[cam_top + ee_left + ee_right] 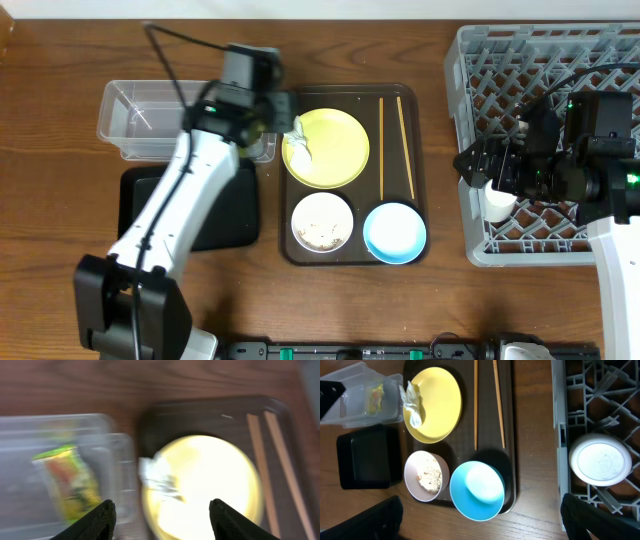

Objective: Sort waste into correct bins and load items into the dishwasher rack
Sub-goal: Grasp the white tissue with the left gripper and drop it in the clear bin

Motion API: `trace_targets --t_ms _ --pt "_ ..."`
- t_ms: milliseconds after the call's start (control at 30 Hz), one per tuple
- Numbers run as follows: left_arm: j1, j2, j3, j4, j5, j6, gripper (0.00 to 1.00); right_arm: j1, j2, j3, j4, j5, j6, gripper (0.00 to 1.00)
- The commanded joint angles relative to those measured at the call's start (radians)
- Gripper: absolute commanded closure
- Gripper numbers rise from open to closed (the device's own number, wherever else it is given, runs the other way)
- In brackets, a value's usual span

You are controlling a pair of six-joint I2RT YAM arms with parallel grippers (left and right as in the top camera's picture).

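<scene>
clear plastic tub at far left of the wooden table, upright, holding the green-orange-yellow snack wrapper, which lies flat on its floor.

black tray, shallow, just in front of the tub and partly under the left arm; nothing seen in the part that shows.

left gripper, hovering over the tub's right end and the plate's left edge, fingers partly open, holding nothing.

dark brown serving tray, centre of table, carrying the four entries below.

crumpled white tissue, resting on the left rim of the yellow plate; the plate sits flat in the tray's rear left.

white bowl, front left of the tray, with whitish rice-like scraps in its bottom.

two wooden chopsticks, lying side by side, slightly apart, along the tray's right side behind the blue bowl.

light blue bowl, front right corner of the tray, just beside the white bowl.

grey dishwasher rack, far right, pegs up.

small white cup, in the rack near its left wall, base showing upward.

right gripper, above the rack's left side near the cup, fingers apart and clear of the cup.
</scene>
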Motion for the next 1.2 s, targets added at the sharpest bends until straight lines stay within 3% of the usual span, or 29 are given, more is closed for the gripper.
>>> trace_targets --t_ms 0,367,500,567,600,967,1167 --pt "-0.063 0.065 -0.021 -0.011 -0.045 0.031 0.37 0.015 0.000 0.002 -0.004 -0.001 -0.014 0.02" --pt "-0.104 0.336 -0.026 0.024 -0.119 0.036 0.40 0.015 -0.001 0.002 -0.007 -0.001 -0.014 0.02" --pt "-0.112 0.378 -0.026 0.028 -0.056 0.035 0.61 0.016 0.000 0.002 -0.007 -0.001 -0.014 0.02" --pt "-0.114 0.372 -0.023 0.021 -0.045 0.035 0.87 0.015 0.000 0.002 -0.007 -0.001 -0.014 0.02" --pt "-0.114 0.363 -0.014 0.010 -0.044 0.034 0.94 0.016 0.000 0.002 -0.007 -0.001 -0.014 0.02" --pt "-0.024 0.029 0.066 -0.075 -0.048 0.028 0.94 0.015 0.000 0.002 -0.008 -0.001 -0.014 0.02" --pt "0.119 0.045 0.052 -0.061 -0.140 0.015 0.94 0.015 -0.001 0.002 -0.011 -0.001 -0.014 0.01"
